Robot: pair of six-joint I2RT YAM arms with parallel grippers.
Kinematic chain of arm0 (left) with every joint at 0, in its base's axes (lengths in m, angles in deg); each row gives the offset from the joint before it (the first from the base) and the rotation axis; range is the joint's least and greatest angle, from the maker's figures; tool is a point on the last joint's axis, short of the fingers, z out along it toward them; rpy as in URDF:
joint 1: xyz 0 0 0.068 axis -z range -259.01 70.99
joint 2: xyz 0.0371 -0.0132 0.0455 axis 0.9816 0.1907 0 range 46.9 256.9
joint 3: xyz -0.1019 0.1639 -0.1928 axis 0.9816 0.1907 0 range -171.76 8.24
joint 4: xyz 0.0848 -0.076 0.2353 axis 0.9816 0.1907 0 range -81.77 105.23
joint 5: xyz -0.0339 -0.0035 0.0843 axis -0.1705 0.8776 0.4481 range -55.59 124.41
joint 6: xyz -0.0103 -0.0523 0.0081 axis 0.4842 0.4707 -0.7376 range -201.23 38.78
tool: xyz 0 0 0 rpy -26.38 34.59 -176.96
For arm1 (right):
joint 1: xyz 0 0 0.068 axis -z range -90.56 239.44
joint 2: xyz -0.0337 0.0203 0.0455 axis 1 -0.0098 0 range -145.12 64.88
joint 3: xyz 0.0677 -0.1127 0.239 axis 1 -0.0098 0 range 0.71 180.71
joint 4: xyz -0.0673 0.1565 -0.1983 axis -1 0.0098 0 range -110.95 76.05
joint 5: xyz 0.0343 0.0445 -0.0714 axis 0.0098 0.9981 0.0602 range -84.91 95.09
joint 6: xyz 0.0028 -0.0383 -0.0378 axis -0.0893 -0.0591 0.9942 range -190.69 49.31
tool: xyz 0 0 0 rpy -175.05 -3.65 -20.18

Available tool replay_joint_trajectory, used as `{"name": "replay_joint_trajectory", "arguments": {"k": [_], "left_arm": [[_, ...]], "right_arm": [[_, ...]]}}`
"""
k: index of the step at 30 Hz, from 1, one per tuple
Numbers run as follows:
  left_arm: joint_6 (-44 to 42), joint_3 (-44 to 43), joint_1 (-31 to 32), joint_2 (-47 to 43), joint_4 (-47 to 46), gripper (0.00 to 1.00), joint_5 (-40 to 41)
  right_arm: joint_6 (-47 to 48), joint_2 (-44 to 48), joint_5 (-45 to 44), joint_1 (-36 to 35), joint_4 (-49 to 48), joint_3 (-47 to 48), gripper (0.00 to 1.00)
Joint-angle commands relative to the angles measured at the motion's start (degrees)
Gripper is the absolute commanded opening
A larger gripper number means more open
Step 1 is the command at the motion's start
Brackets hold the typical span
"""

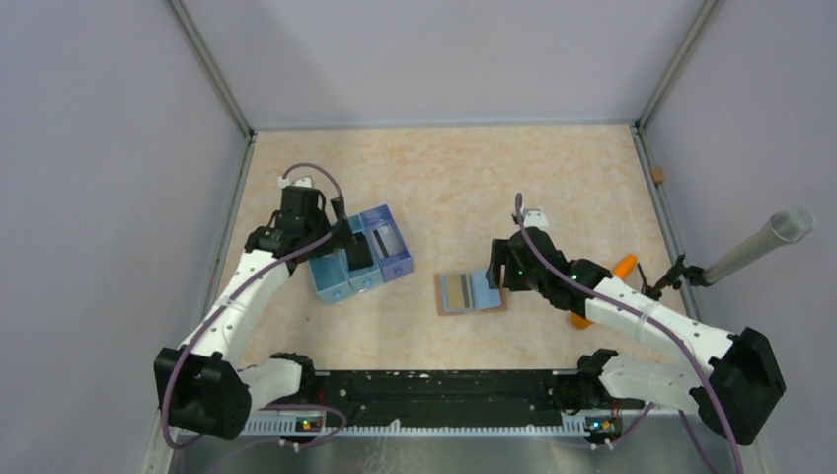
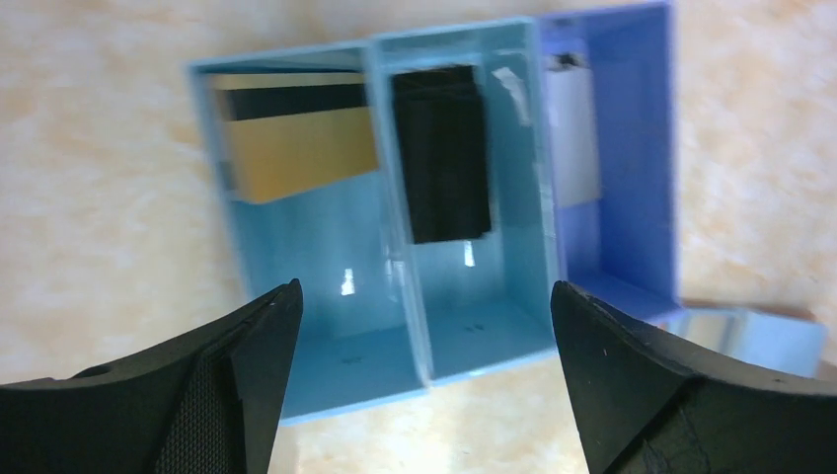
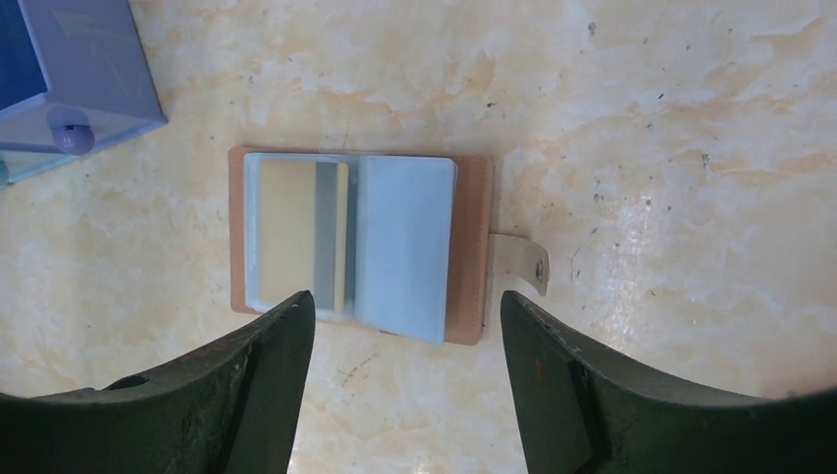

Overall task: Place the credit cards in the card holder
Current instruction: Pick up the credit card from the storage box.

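The brown card holder (image 3: 476, 247) lies open on the table, seen from above in the top view as the card holder (image 1: 471, 292). A yellow-gold credit card (image 3: 296, 232) sits in its left clear sleeve. A light blue card (image 3: 405, 247) lies slightly askew on its right half. My right gripper (image 3: 407, 296) hovers open above its right end, holding nothing. My left gripper (image 2: 424, 288) is open and empty over the blue box (image 2: 454, 326). The box's compartments hold a gold card (image 2: 296, 148), a black card (image 2: 444, 158) and a pale card (image 2: 574, 138).
The blue box (image 1: 360, 255) stands left of the card holder. An orange carrot-shaped object (image 1: 624, 265) lies behind the right arm. A grey cylinder on a stand (image 1: 760, 247) leans in at the right wall. The holder's snap strap (image 3: 523, 262) sticks out to the right.
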Motion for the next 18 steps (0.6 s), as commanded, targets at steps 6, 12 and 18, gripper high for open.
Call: {"name": "replay_joint_trajectory", "arguments": {"k": [6, 12, 18], "left_arm": [[-7.66, -1.85, -12.4, 2.95, 3.26, 0.99, 4.4], [-10.08, -2.42, -20.76, 9.28, 1.5, 0.99, -3.37], [-13.21, -4.79, -21.36, 14.55, 1.97, 0.99, -8.11]], "right_arm": [[2.88, 4.48, 0.17, 2.05, -2.74, -3.35, 0.7], [3.44, 7.8, 1.46, 4.0, -3.74, -5.72, 0.71], [3.68, 9.27, 2.83, 5.3, -4.58, -7.27, 0.71]]}}
